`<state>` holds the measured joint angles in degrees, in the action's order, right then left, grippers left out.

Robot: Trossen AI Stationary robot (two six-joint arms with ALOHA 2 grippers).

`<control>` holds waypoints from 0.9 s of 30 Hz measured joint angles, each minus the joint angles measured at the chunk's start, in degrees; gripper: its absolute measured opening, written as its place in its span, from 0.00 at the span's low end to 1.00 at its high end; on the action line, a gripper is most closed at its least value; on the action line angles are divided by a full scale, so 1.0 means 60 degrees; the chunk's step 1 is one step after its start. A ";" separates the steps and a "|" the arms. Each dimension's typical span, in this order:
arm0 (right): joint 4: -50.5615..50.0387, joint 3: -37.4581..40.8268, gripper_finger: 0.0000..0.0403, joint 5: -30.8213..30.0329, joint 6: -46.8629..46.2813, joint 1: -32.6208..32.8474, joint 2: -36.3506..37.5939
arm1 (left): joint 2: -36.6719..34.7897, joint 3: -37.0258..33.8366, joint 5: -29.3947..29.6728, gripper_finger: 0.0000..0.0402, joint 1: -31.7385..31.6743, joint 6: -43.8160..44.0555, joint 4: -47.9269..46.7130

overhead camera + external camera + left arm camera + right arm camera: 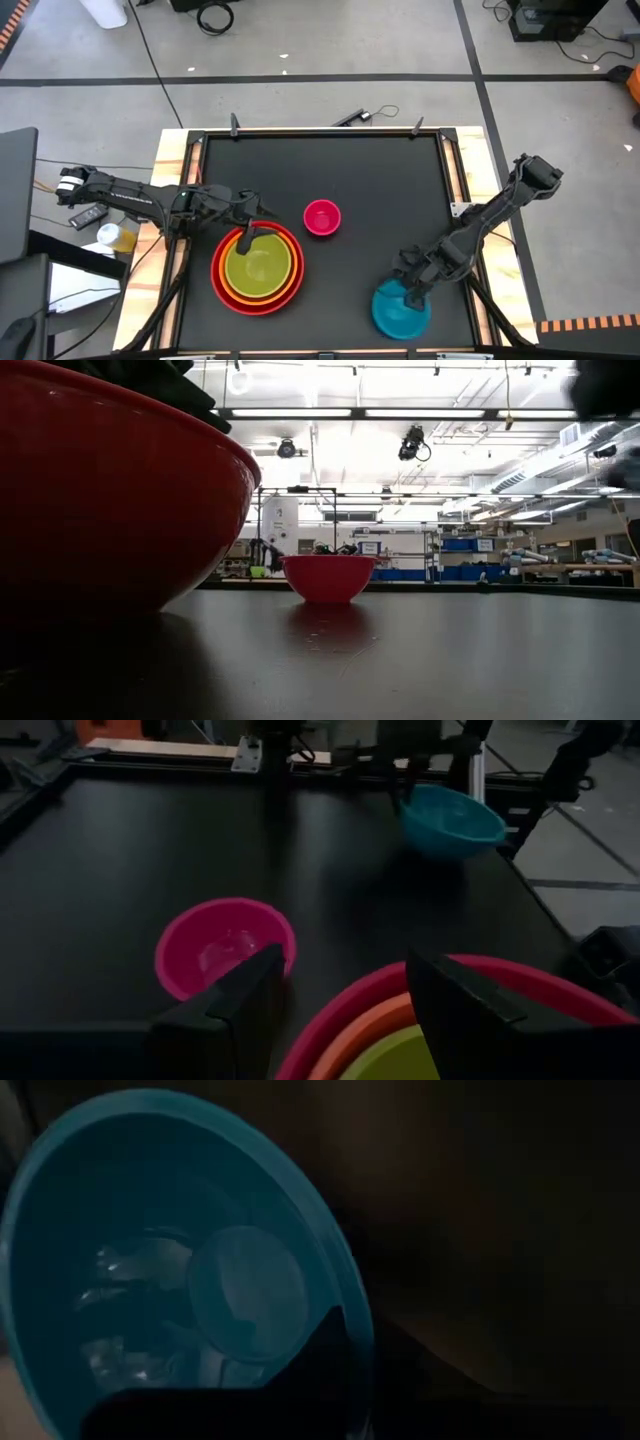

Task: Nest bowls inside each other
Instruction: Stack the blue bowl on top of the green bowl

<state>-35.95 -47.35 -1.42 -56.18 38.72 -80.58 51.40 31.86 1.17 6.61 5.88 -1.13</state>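
The red bowl [258, 268] sits on the black table with the orange and yellow-green bowls nested inside it. My left gripper [247, 232] hovers open over the far rim of this stack [420, 1020]. The small pink bowl [321, 217] stands alone just right of the stack, and the low view shows its base [328, 577] on the table. At the near right, my right gripper [412, 293] is shut on the blue bowl [400, 310]. My right gripper has the blue bowl by its rim [352, 1330], on the side facing the table's far edge. It comes from above, slanting down. One dark finger [318, 1348] lies at the rim; the other is hidden. Whether the bowl is lifted off the table I cannot tell.
Raised black rails [180, 200] frame the black tabletop. There is open tabletop between the pink bowl and the blue bowl, and across the far half. In the low view the red bowl [100, 490] fills the left of the picture.
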 joint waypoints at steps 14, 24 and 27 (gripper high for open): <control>1.0947 -0.0570 0.05 -0.4267 0.6711 -0.2957 -0.1419 | -0.0065 0.0000 0.0663 0.54 -0.0011 -0.0697 -0.0138; 1.0996 -0.3267 0.08 -0.2651 0.6711 -0.4432 -0.4600 | -0.0911 0.0004 0.1522 0.54 -0.0011 -0.1123 0.0509; 0.9082 -0.4355 0.15 -0.2493 0.6640 -0.4462 -0.5090 | -0.1003 0.0004 0.1524 0.54 0.0019 -0.1024 0.0255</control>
<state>18.54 -73.49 -16.38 -16.34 11.94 -111.12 45.38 31.88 10.32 6.72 -0.26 0.41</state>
